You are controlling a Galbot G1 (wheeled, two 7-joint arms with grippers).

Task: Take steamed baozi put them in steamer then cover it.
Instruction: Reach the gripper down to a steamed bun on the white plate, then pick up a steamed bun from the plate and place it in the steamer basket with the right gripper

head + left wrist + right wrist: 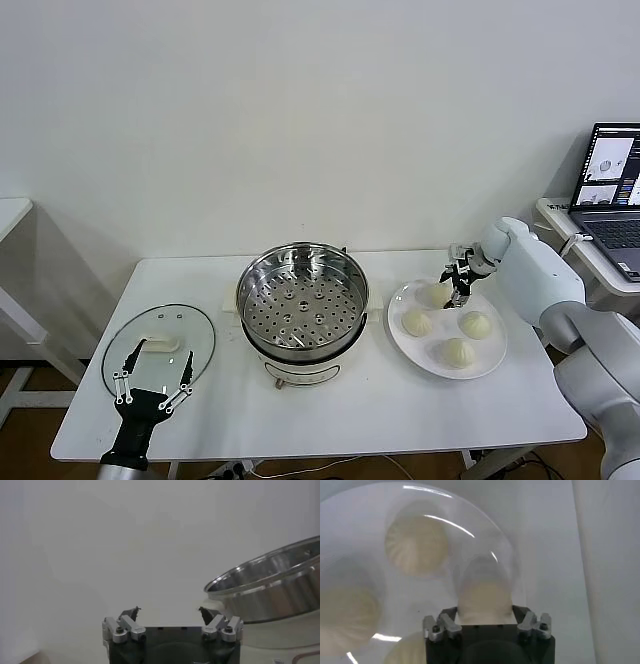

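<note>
Right gripper (459,283) is closing around the rear bun of four cream-white pleated steamed baozi (436,294) on the flat white plate (492,359), at 3 o'clock from the shiny perforated steel steamer (302,301). Left gripper (153,386) hovers, fingers spread, over the clear glass cover (158,348) at 9 o'clock. Risks, as judged: too hard a squeeze could crush the soft bun; too light a grip could drop it in transit.
</note>
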